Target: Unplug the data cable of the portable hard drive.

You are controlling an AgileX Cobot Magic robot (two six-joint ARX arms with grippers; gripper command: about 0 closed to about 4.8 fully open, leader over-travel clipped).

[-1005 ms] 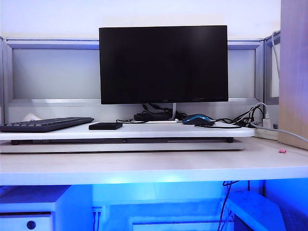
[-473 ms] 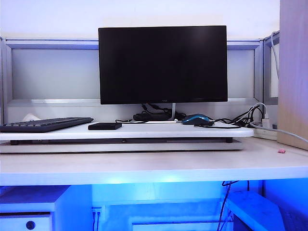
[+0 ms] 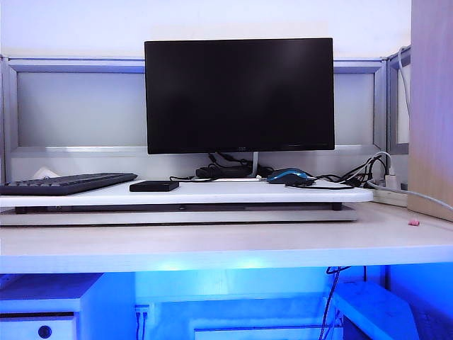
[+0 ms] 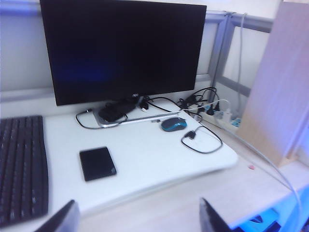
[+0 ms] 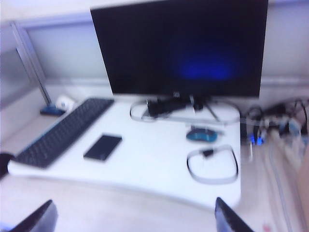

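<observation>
The portable hard drive [image 3: 154, 185] is seen as a small, flat, smooth black slab with rounded corners, lying left of centre in the exterior view on the white raised desk board [image 3: 233, 193], between the dark keyboard [image 3: 67, 183] at the left and the blue-and-black mouse [image 3: 289, 175] at the right. No cord is seen attached to the drive. The data cable [image 4: 203, 140], thin and black, is laid in a loose loop just in front of the mouse, its small plug resting on the board well apart from the drive. A glossy black monitor [image 3: 239, 95] is stood behind.

The left gripper [image 4: 137, 222] is held above the desk's front edge, its dark fingertips spread wide and empty. The right gripper [image 5: 133, 217] is likewise held wide and empty, though that view is blurred.
</observation>
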